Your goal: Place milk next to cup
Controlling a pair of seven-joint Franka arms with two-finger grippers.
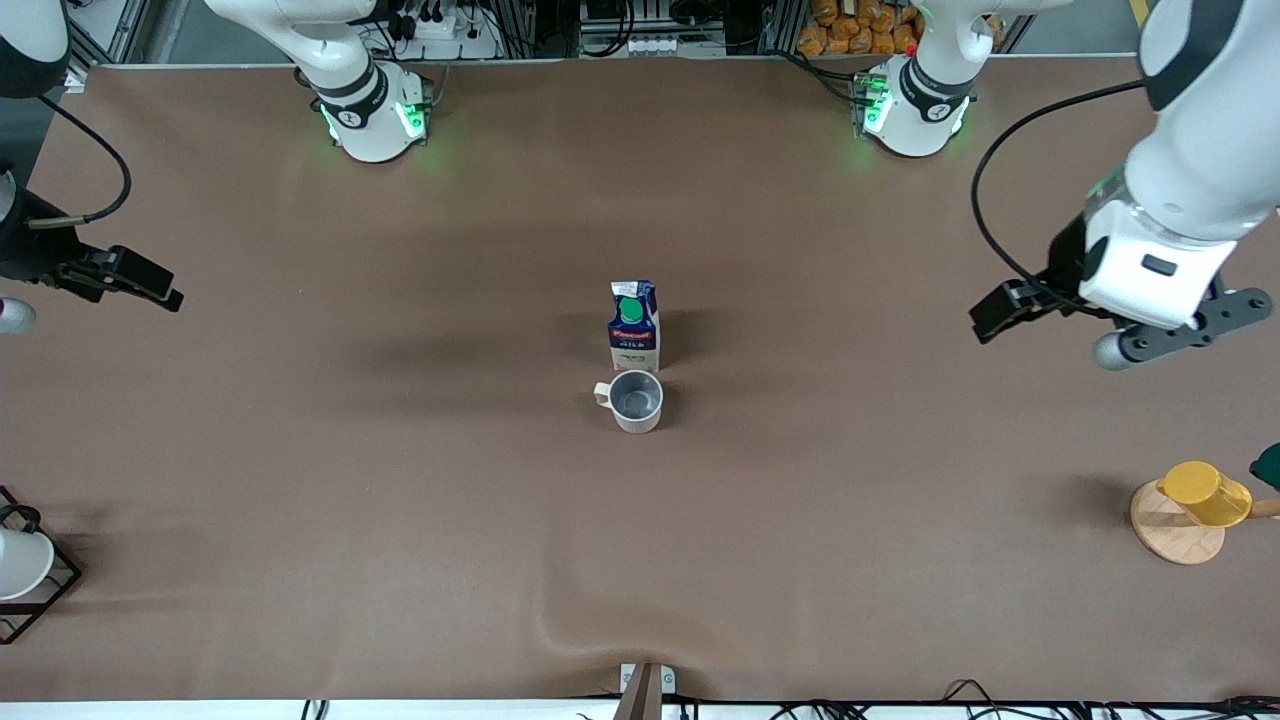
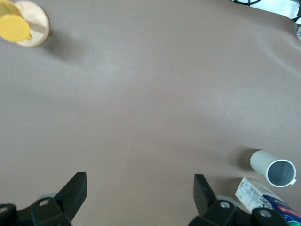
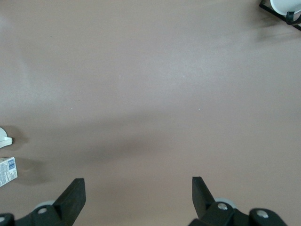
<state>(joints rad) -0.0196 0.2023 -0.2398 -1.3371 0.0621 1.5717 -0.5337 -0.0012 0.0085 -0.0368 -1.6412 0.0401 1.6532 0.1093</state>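
Observation:
The milk [image 1: 634, 325], a dark blue carton with a green cap, stands upright in the middle of the table. The cup [image 1: 636, 401], a beige mug with a grey inside, stands right beside it, nearer to the front camera, with a small gap between them. My left gripper [image 2: 139, 181] is open and empty, up over the left arm's end of the table [image 1: 1180, 335]. Its wrist view shows the mug [image 2: 275, 168] and the milk [image 2: 263, 197] at the edge. My right gripper [image 3: 138, 186] is open and empty over the right arm's end. Its wrist view shows a corner of the milk [image 3: 7, 171].
A yellow cup [image 1: 1205, 492] on a round wooden base [image 1: 1165, 535] stands at the left arm's end, near the front camera. A white cup [image 1: 18, 565] in a black wire rack [image 1: 60, 580] stands at the right arm's end. A brown cloth [image 1: 400, 500] covers the table.

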